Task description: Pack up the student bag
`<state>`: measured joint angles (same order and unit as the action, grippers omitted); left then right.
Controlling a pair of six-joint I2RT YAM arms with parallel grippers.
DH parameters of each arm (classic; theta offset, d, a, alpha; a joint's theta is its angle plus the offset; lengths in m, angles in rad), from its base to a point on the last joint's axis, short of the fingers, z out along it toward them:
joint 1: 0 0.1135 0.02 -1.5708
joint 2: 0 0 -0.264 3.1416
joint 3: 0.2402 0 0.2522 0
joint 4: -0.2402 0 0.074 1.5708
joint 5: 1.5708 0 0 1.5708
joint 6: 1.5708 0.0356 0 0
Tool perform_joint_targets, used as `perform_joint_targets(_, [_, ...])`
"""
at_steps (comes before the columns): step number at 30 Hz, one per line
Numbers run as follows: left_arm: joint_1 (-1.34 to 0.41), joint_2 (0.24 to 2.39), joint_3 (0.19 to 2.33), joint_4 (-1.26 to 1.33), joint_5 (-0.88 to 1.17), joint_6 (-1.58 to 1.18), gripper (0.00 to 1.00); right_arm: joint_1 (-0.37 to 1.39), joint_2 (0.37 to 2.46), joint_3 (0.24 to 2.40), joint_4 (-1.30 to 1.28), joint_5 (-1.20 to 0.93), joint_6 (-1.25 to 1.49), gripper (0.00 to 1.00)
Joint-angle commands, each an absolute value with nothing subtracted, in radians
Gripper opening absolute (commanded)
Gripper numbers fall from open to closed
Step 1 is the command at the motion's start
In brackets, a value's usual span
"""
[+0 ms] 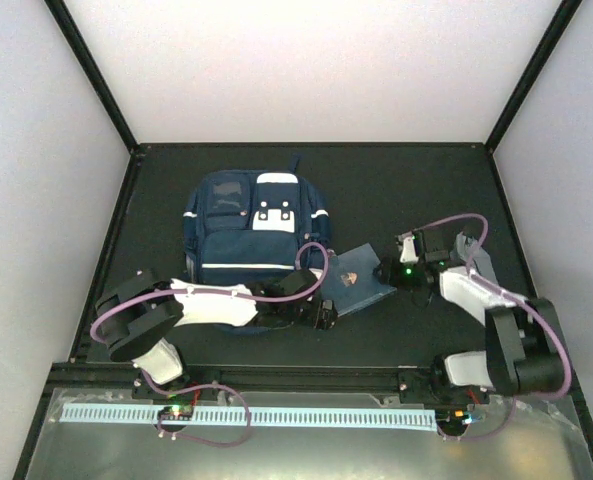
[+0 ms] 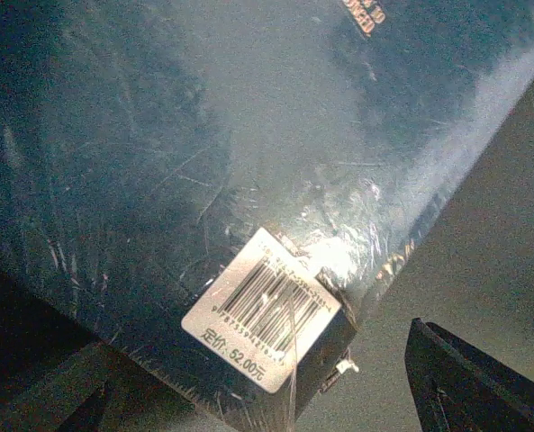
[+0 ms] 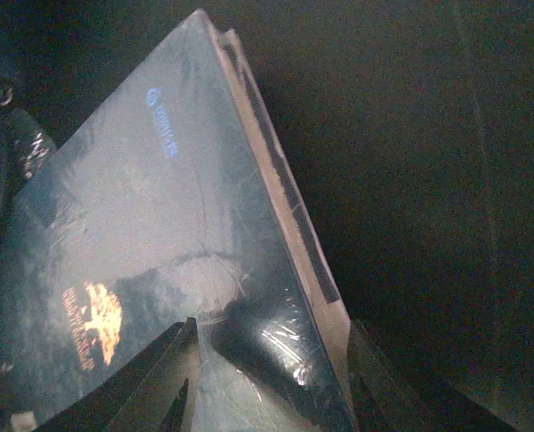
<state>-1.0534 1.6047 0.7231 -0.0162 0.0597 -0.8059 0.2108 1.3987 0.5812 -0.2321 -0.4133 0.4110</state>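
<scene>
The student bag [image 1: 241, 235], navy with white stripes and a white buckle patch, lies flat on the black table [image 1: 426, 190]. A dark blue shrink-wrapped book [image 1: 358, 280] lies just right of the bag's lower corner. My right gripper [image 1: 388, 272] holds the book's right corner. In the right wrist view the book [image 3: 158, 234] stands between both fingers [image 3: 158, 382], which press on it. My left gripper [image 1: 321, 315] is at the book's near-left corner. In the left wrist view the book [image 2: 203, 153] with its barcode sticker [image 2: 260, 309] fills the frame, and the jaws stand wide apart, the right finger [image 2: 469, 387] clear of it.
White enclosure walls with black frame posts rise round the table. A metal rail with a pale toothed strip [image 1: 276, 415] runs along the near edge by the arm bases. Purple cables loop over both arms.
</scene>
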Motion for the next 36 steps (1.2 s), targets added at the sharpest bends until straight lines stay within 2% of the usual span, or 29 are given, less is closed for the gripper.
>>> perform_joint_targets(1, [-1.041,1.617,0.78,0.15,0.096,-0.726,0.84,0.268,1.219,0.52,-0.36,-0.686,0.517,0.45])
perform_joint_targets(6, [-1.017,1.601,0.863,0.139,0.156,-0.678,0.8,0.269,1.01,0.503,-0.463,-0.7,0.557,0.41])
perform_joint_targets(12, [-1.016,1.515,0.977,0.08,0.192,-0.636,0.78,0.272,0.824,0.568,-0.595,-0.713,0.587,0.41])
perform_joint_targets(20, [-1.015,1.384,1.091,0.015,0.238,-0.587,0.78,0.281,0.749,0.719,-0.724,-0.738,0.595,0.41])
perform_joint_targets(28, [-1.012,1.287,1.107,-0.116,0.146,-0.521,0.81,0.282,0.767,0.767,-0.764,-0.686,0.577,0.42])
perform_joint_targets(32, [-1.012,1.287,1.096,-0.305,0.16,-0.507,0.82,0.282,0.769,0.738,-0.793,-0.57,0.568,0.54])
perform_joint_targets(36, [-1.013,1.288,0.998,-0.373,0.157,-0.513,0.81,0.281,0.771,0.68,-0.824,-0.499,0.545,0.63])
